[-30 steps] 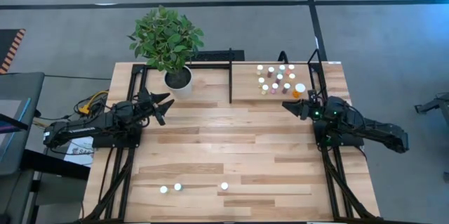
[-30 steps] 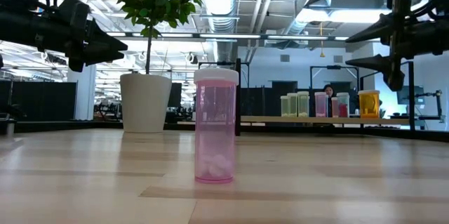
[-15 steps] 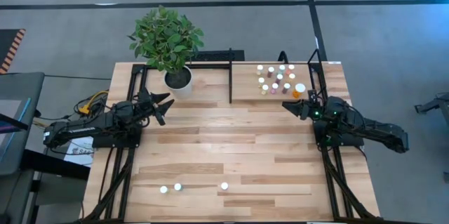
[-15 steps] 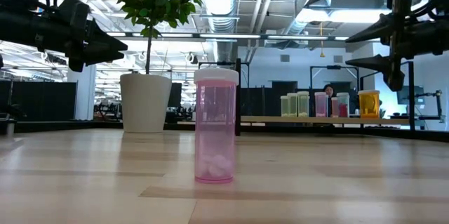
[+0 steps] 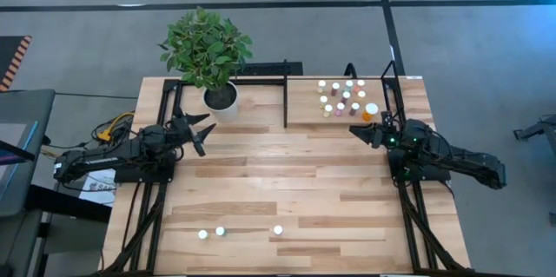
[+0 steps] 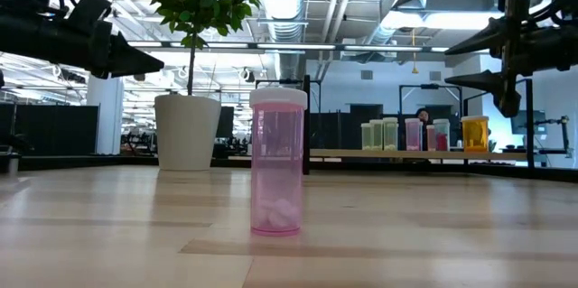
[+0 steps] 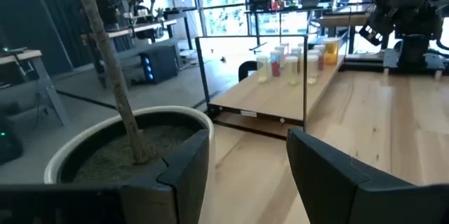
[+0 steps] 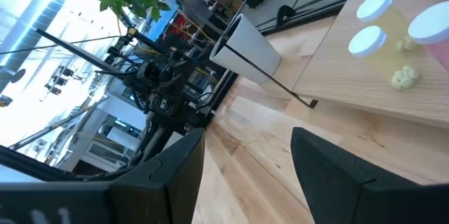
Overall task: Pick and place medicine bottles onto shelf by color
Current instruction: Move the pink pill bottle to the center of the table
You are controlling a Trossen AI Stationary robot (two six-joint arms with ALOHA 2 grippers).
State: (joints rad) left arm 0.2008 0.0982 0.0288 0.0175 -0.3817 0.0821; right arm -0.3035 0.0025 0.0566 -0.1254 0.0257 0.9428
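Waiting between picks, by the look of it: both arms hover empty above the counter (image 5: pixel 287 181). Left pincer (image 5: pixel 196 130) sits near the white plant pot (image 5: pixel 221 98), fingers spread, nothing between them. Right pincer (image 5: pixel 367 133) hangs just in front of the shelf (image 5: pixel 300 103), fingers also spread and empty.

Most of the medicine bottles (image 5: pixel 343 96) already stand clustered on the right part of the shelf, with the larger orange bottle (image 5: pixel 371 112) at the cluster's near right corner. In the low view they read as greenish ones, then pink, then orange (image 6: pixel 474 133), so the colour grouping seems to be holding.

Three bottles remain on the counter near its front edge, well apart from both arms: two close together (image 5: pixel 211 233) and one further right (image 5: pixel 278 230). The low view shows a pink bottle (image 6: pixel 276 161) upright with white pills at the bottom; which of the three white caps it is, cannot tell.

Judgement: task mostly done, three picks left. Next move calls for a long reach back toward the front edge, a descent over a cap, pinching the body, then carrying it to the matching colour group. Risk: knocking over placed bottles when setting down in the tight cluster.
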